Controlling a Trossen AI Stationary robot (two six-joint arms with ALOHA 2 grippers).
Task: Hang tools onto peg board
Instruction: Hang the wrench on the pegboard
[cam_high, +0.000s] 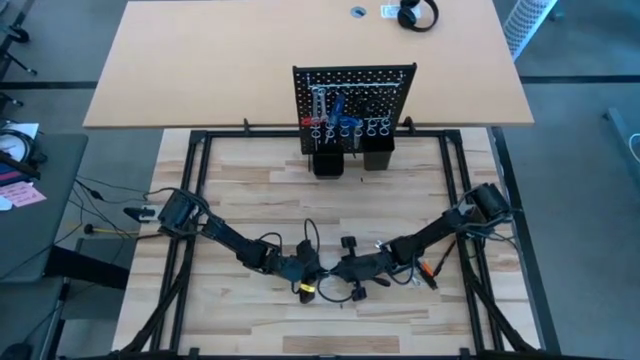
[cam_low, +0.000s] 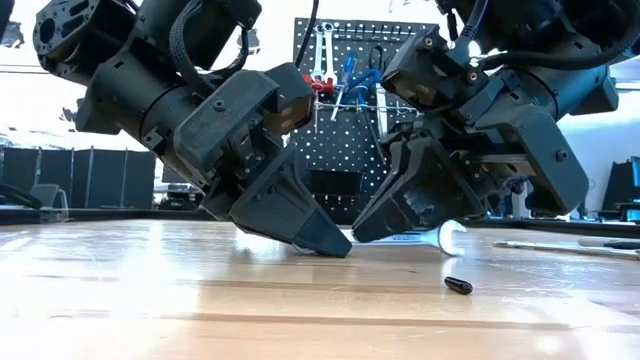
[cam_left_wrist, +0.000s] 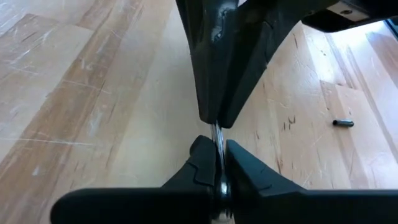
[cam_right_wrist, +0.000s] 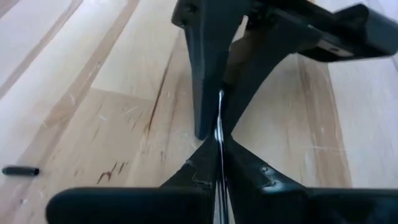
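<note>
Both arms are meeting low over the near middle of the wooden desk (cam_high: 250, 190), tips almost nose to nose. The left hand (cam_left_wrist: 217, 163) is pinching its fingers narrow on a thin silver wrench (cam_low: 440, 237), the metal strip standing edge-on between the dark pads. The right hand (cam_right_wrist: 219, 163) is doing the same from the other side, its fingers drawn tight on that same silver strip, so both hands are gripping one tool at once. In the low view the wrench's open-jawed head is poking out past the right hand's fingers, lying right down at the desk surface. A small dark pin (cam_low: 458, 286) is lying loose on the wood just in front of the wrench head, apart from both hands.

At the far edge of the desk the peg board (cam_high: 353, 100) is standing upright, black and perforated, with two black cups (cam_high: 350, 158) at its foot. Several tools are hanging on it: a silver wrench, a red-handled tool (cam_high: 310, 121) and blue-handled tools (cam_high: 338, 108) on the left part, with silver ring hooks (cam_high: 375, 126) beside them. The wrench in the hands is sitting well apart from the board, on the near side of the desk.
</note>
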